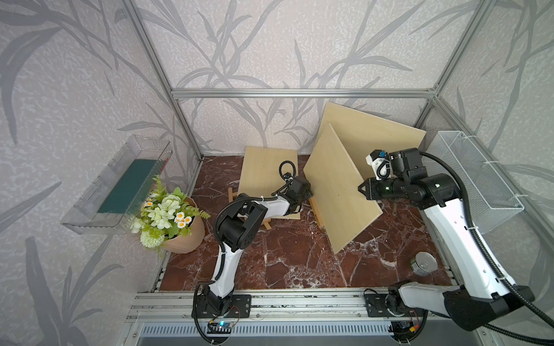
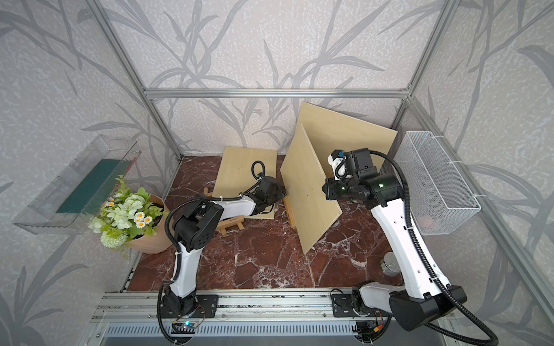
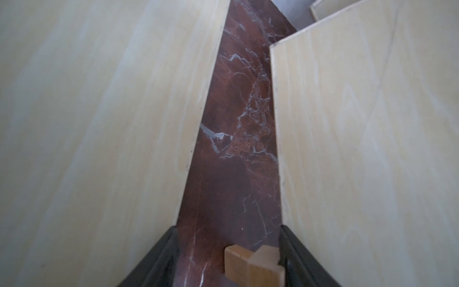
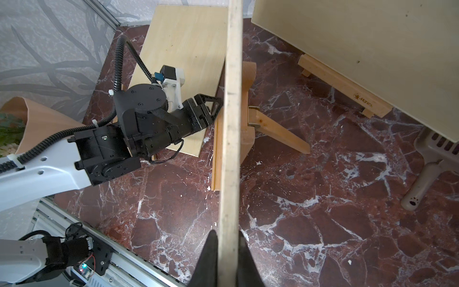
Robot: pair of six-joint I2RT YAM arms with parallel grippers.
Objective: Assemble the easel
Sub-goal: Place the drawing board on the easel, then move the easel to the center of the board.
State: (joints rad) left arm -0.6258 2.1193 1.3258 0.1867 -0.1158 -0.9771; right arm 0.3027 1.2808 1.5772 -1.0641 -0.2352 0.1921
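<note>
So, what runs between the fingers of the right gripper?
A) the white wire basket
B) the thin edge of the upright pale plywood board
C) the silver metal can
B: in the right wrist view, the thin edge of the upright pale plywood board passes between the two black fingers of the right gripper.

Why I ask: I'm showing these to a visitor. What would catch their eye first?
Most likely the tilted wooden board standing mid-table on a small easel, its edge between the fingers of the right tool. Next come the larger board leaning at the back, and the pot of white flowers at the table's left edge.
</note>
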